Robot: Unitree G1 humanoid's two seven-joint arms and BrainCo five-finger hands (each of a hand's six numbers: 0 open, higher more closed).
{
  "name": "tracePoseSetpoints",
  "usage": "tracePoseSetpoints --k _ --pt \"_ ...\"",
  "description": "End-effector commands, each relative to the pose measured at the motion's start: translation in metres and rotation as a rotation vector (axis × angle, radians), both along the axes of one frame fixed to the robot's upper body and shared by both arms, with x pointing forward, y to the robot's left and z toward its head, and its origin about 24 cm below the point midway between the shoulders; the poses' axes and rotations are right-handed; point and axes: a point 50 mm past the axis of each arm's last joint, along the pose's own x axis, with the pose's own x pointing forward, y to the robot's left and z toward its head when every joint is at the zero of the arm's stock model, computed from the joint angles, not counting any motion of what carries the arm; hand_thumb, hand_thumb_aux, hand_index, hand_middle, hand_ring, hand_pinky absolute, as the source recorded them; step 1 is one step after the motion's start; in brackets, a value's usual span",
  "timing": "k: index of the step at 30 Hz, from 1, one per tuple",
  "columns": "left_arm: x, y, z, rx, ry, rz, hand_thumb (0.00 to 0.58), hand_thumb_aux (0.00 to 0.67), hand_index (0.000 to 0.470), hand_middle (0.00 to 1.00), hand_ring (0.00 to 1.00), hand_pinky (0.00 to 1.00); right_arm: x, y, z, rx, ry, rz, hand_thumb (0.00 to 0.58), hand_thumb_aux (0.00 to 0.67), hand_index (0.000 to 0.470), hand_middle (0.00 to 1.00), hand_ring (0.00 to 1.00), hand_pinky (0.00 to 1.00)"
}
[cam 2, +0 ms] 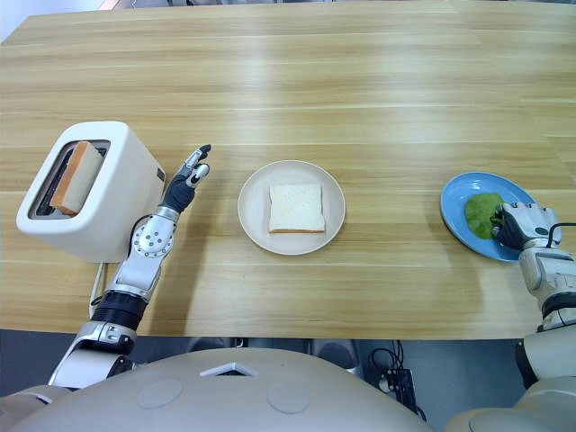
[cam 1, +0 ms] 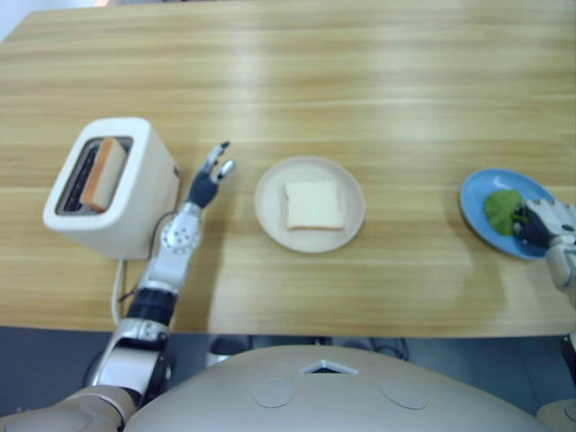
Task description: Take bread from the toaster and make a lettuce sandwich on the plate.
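Standing near the left end of the wooden table (cam 2: 360,81), the white toaster (cam 2: 99,220) has its slots facing up. One slice of bread (cam 2: 76,176) stands on edge in a slot, with its browned crust showing above the top. A pale cord (cam 2: 94,286) hangs from the toaster's near side and drops over the table edge.

Just to the right of the toaster, the left hand (cam 2: 183,183) is raised above the wood with its fingers (cam 2: 200,155) stretched out and spread a little. They point away from the robot, towards the far side of the table. It holds nothing, and it is close to the toaster's right wall but apart from it.

Further right, about the middle of the table, lies a round cream plate (cam 2: 255,227). A second slice of bread (cam 2: 296,208) lies flat on it, white face up and roughly centred, well inside the rim. Nothing lies on top of this slice.

Near the right end, well apart from the cream plate, sits a blue plate (cam 2: 457,192). A clump of green lettuce (cam 2: 480,212) lies on it, roughly in the middle. The right hand (cam 2: 522,225) is over the near right edge of the blue plate, right against the lettuce. It seems to be touching the leaf, but from this angle I cannot tell whether it has actually taken hold of it.
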Motion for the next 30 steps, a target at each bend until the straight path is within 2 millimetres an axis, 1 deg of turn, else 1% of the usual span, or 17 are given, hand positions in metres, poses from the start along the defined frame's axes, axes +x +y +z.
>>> tracePoseSetpoints --k 1,6,10,15,18,22,25,27,30 --pt "-0.002 0.000 -0.008 0.000 0.031 0.008 0.000 0.000 0.000 0.00 0.00 0.00 0.000 0.002 -0.003 0.020 0.014 0.004 0.580 0.670 0.460 1.00 1.00 1.00" --pt "-0.002 0.001 -0.010 -0.002 0.036 0.012 0.000 0.000 0.000 0.00 0.00 0.00 0.004 0.004 0.000 0.027 -0.014 0.019 0.580 0.670 0.460 1.00 1.00 1.00" --pt "-0.003 0.000 -0.013 -0.004 0.043 0.014 0.000 0.000 0.000 0.00 0.00 0.00 0.009 0.006 0.007 0.033 -0.061 0.046 0.580 0.670 0.460 1.00 1.00 1.00" --pt "-0.003 0.000 -0.015 -0.006 0.048 0.018 0.000 0.000 0.000 0.00 0.00 0.00 0.015 0.010 0.024 0.033 -0.147 0.108 0.580 0.670 0.460 1.00 1.00 1.00" --pt "-0.003 0.000 -0.016 -0.007 0.049 0.019 0.000 0.000 0.000 0.00 0.00 0.00 0.022 0.018 0.038 0.046 -0.215 0.171 0.580 0.670 0.460 1.00 1.00 1.00" --pt "-0.003 -0.002 -0.017 -0.008 0.050 0.021 0.000 0.000 0.000 0.00 0.00 0.00 0.033 0.043 0.062 0.076 -0.310 0.287 0.580 0.670 0.460 1.00 1.00 1.00" --pt "-0.004 -0.001 -0.019 -0.013 0.054 0.027 0.000 0.000 0.000 0.00 0.00 0.00 0.042 0.068 0.076 0.104 -0.361 0.368 0.580 0.670 0.460 1.00 1.00 1.00" --pt "-0.004 -0.002 -0.021 -0.016 0.057 0.029 0.000 0.000 0.000 0.00 0.00 0.00 0.050 0.090 0.082 0.136 -0.388 0.425 0.580 0.670 0.460 1.00 1.00 1.00" --pt "-0.003 -0.005 -0.022 -0.019 0.060 0.024 0.000 0.000 0.000 0.00 0.00 0.00 0.060 0.120 0.085 0.196 -0.411 0.498 0.580 0.670 0.460 1.00 1.00 1.00"
